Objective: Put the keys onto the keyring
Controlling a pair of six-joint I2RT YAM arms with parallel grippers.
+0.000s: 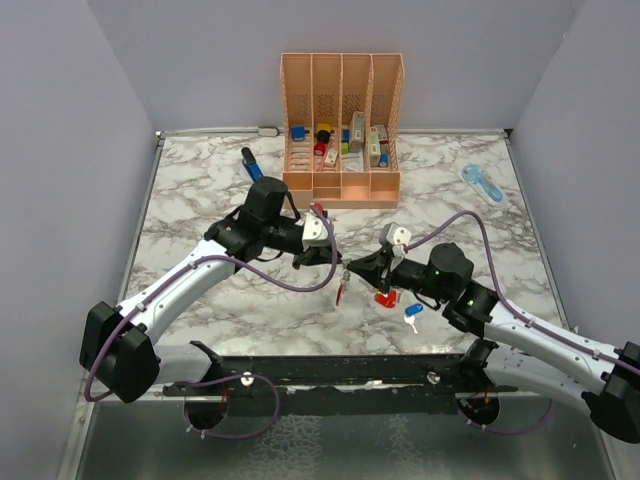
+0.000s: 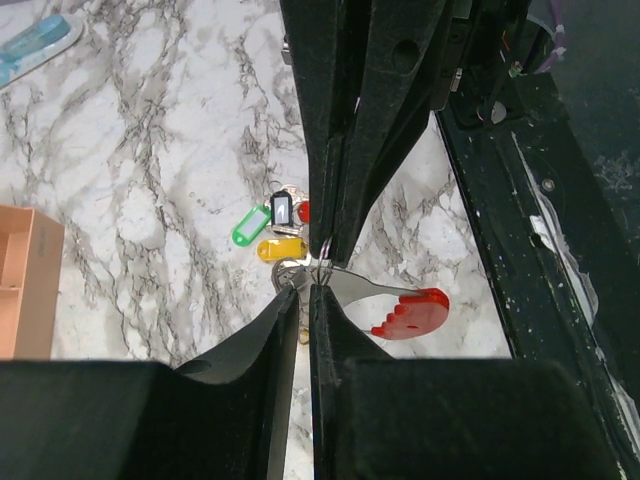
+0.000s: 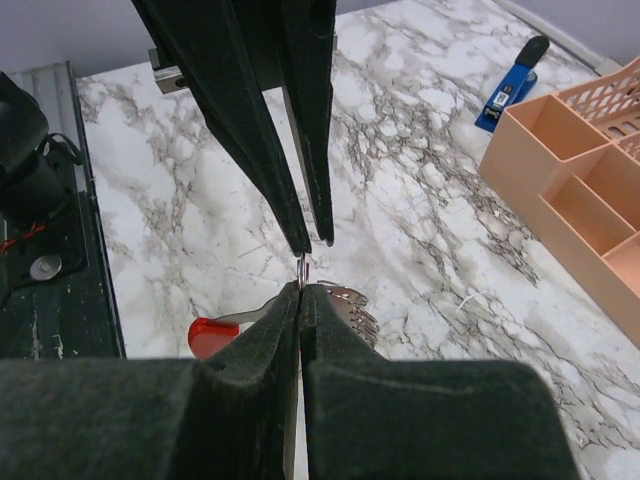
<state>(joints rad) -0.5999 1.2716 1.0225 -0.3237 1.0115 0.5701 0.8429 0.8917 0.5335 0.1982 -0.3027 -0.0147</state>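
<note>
My left gripper and right gripper meet tip to tip above the table's middle. Both are shut on the thin silvery keyring, which also shows in the left wrist view. A red piece on a silvery shank hangs from the ring; it shows in the top view. Silvery key blades fan out at the ring beside my right fingers. Loose keys lie on the table below: a green tag, a yellow tag, a red one and a blue-and-white one.
The tall orange slotted rack stands at the back centre, holding small items. A dark-blue pen-shaped tool lies to its left, and a pale-blue gadget at the back right. The black base rail runs along the near edge.
</note>
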